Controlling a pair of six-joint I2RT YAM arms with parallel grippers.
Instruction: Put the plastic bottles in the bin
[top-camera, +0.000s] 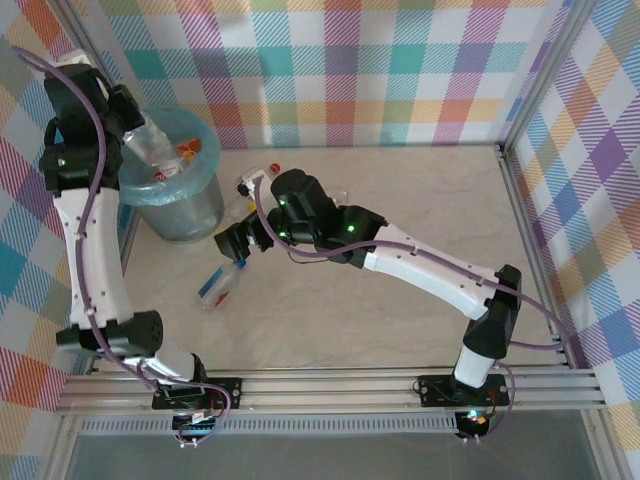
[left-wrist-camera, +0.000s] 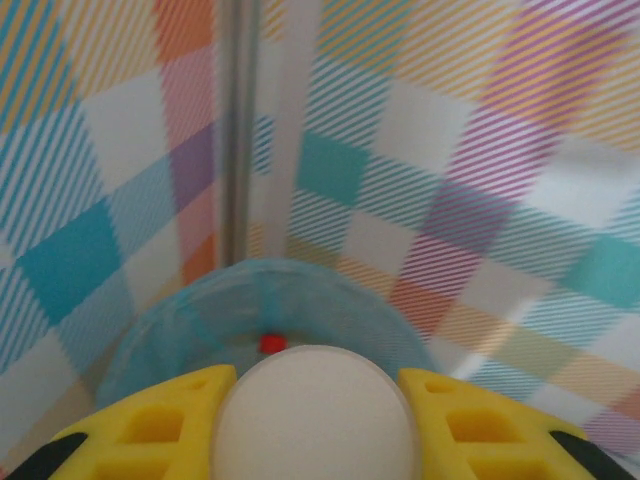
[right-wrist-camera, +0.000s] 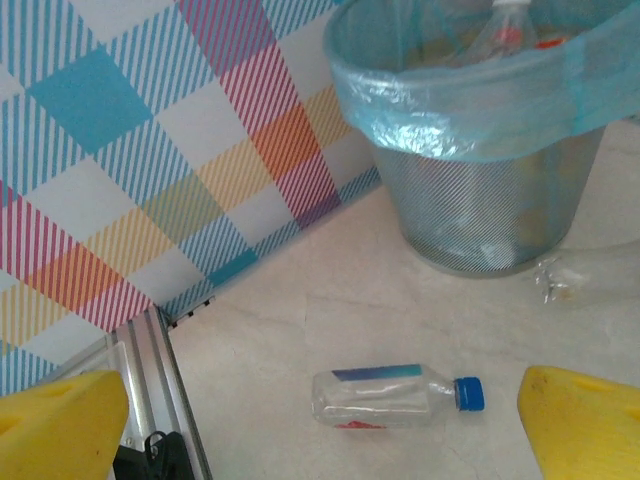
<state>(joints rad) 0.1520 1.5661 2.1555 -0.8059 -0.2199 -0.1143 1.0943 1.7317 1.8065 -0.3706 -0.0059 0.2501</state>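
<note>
Left tool (top-camera: 136, 126) grips a clear bottle (left-wrist-camera: 315, 420) over the bin (top-camera: 180, 215), which has other bottles (top-camera: 178, 158) inside. Right tool (top-camera: 238, 243) is wide above a blue-capped bottle (right-wrist-camera: 395, 395) on the tabletop (top-camera: 400, 190).

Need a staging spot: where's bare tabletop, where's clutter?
Bare: pale marbled tabletop beyond and right of the right arm, plus the near strip along the aluminium rail. Crowded: around the open right claw beside the round grey mesh bin, where clear plastic bottles lie.
</note>
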